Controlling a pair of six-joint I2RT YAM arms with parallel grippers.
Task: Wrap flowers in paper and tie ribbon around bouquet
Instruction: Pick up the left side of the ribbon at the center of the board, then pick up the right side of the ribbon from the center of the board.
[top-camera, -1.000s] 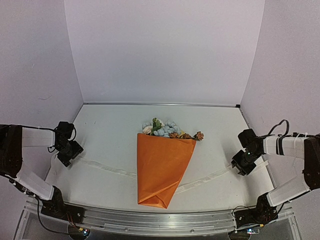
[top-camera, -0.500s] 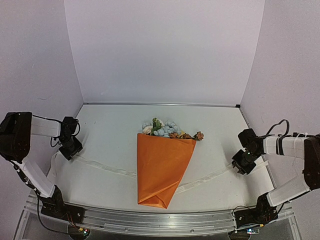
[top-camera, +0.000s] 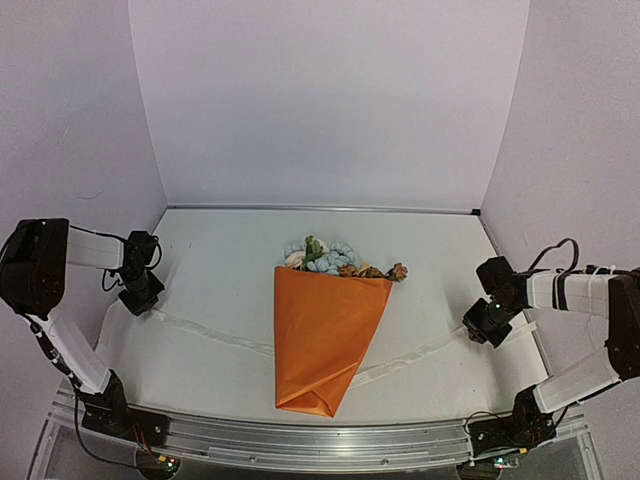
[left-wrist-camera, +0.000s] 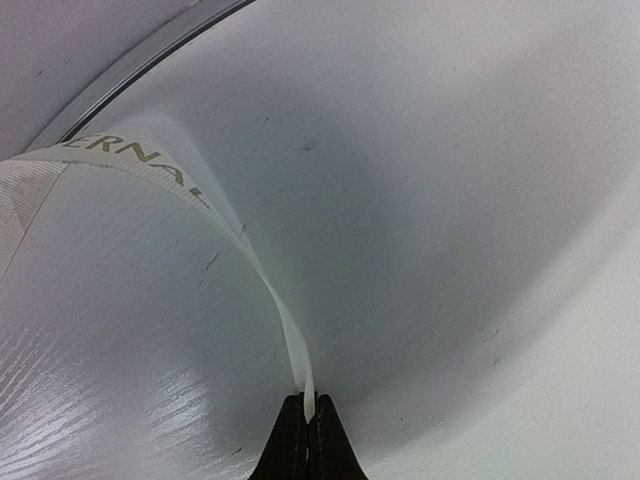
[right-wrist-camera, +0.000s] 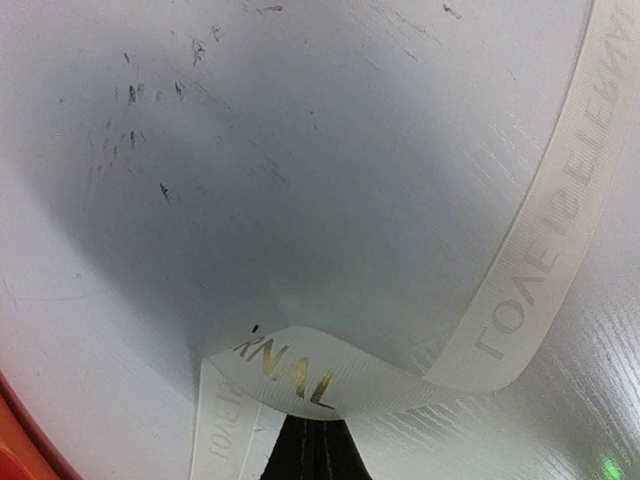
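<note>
Well left of the bouquet (top-camera: 325, 335), our left gripper (top-camera: 134, 300) has its fingers pressed together, pinching one end of the ribbon (top-camera: 212, 334). The ribbon passes beneath the bouquet, which lies on the table (top-camera: 220, 250) with its flowers (top-camera: 322, 254) pointing away from us. Well right of the bouquet, our right gripper (top-camera: 478, 330) likewise pinches the ribbon's other end.

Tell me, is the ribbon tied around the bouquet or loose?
Untied: the ribbon lies flat beneath the bouquet, its ends pinched by the left gripper and right gripper.
</note>
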